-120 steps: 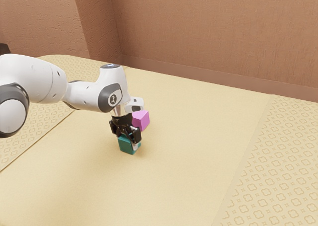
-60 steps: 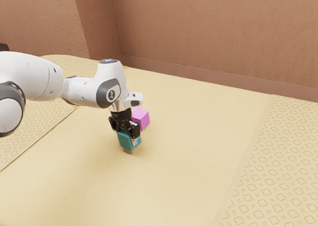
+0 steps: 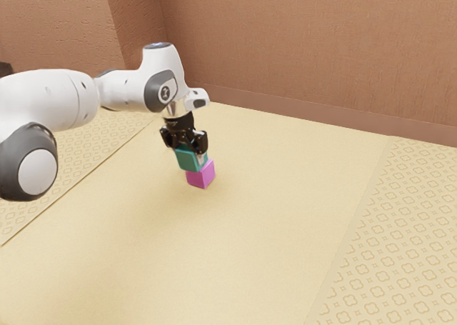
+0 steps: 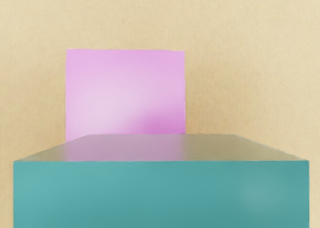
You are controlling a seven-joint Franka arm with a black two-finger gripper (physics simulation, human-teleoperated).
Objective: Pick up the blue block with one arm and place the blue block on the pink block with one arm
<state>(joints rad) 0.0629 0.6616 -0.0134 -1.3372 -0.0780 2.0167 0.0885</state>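
Note:
In the exterior view my gripper [image 3: 188, 153] is shut on the blue-green block [image 3: 186, 161], which hangs slightly tilted. The pink block [image 3: 202, 176] rests on the tan table just beneath it, a little toward the exterior view's right. Their edges overlap there, and I cannot tell whether they touch. The wrist view has the held blue-green block [image 4: 160, 188] large and close under my hand. Behind it the top face of the pink block [image 4: 125, 92] shows, partly covered.
The table is a plain tan surface [image 3: 271, 218] with patterned bands at the exterior view's right [image 3: 400, 253] and left [image 3: 64, 161]. A brown wall [image 3: 307, 46] runs along the far edge.
My gripper has lifted the blue-green block off the table and carried it back, over to the pink block. The pink block has stayed where it was.

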